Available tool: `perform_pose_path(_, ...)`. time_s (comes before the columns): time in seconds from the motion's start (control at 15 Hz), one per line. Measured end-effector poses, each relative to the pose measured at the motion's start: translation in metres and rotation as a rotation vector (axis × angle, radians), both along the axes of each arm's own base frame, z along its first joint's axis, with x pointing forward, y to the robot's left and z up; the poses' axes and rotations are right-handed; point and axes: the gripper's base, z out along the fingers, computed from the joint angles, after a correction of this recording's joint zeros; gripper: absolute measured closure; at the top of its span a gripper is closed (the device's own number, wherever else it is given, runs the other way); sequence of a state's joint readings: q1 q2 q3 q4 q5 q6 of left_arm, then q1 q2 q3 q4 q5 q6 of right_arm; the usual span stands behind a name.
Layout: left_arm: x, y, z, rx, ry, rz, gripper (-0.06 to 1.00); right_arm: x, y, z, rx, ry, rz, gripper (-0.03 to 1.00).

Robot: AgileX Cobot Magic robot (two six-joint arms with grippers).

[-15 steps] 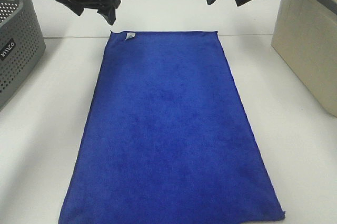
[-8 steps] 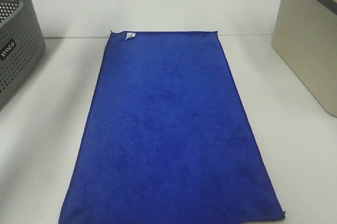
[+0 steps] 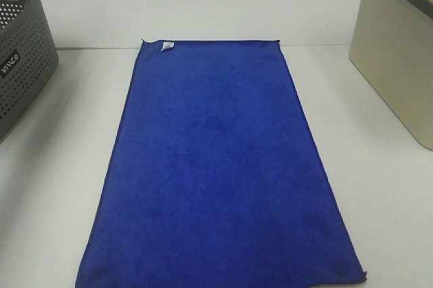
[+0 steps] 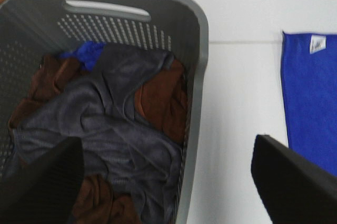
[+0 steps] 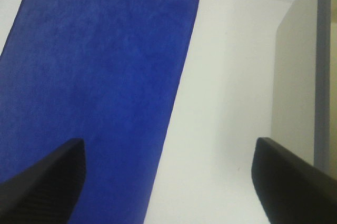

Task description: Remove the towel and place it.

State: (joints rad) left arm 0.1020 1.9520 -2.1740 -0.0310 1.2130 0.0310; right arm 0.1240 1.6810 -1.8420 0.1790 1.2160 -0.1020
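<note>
Laundry-sorting test bench, plain white table [image 3: 54, 186], grey basket [image 4: 192, 77] of cloths, beige bin [image 3: 399, 51]

Grey perforated plastic basket [image 3: 24, 65] at table's left edge, holding crumpled grey and brown cloths [image 4: 110, 129], beige rectangular plastic bin [image 3: 399, 51] at right, white tabletop [image 3: 54, 166]

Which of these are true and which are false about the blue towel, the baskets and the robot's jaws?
1. The towel lies spread flat on the table. True.
2. The grey basket is empty. False: it holds grey, brown and blue cloths.
3. The left gripper has its jaws wide apart. True.
4. The right gripper is clamped on the towel. False: its jaws are open and hold nothing.
5. The towel's white tag is at a far corner. True.
</note>
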Motion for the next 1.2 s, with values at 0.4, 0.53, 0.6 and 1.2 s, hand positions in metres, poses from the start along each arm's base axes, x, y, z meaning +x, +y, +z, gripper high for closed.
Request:
perform_pose_path(0.4, -0.142, -0.011, -0.011, 0.038, 0.175, -0.022, 0.13, -0.138, -0.016, -0.024, 0.001, 0.089, 0.002, 0.14)
perform_pose_path(0.53, -0.193, -0.014, -0.009, 0.059, 0.153, -0.003, 0.13, -0.179, -0.02, -0.026, 0.028, 0.053, -0.006, 0.14)
perform_pose_path(0.6, -0.215, -0.016, -0.009, 0.066, 0.134, 0.009, 0.14, -0.198, -0.021, -0.029, 0.045, 0.039, -0.013, 0.14)
perform_pose_path(1.2, -0.386, -0.03, -0.06, 0.142, -0.196, 0.026, 0.14, -0.309, -0.041, -0.101, 0.04, -0.201, -0.064, 0.14)
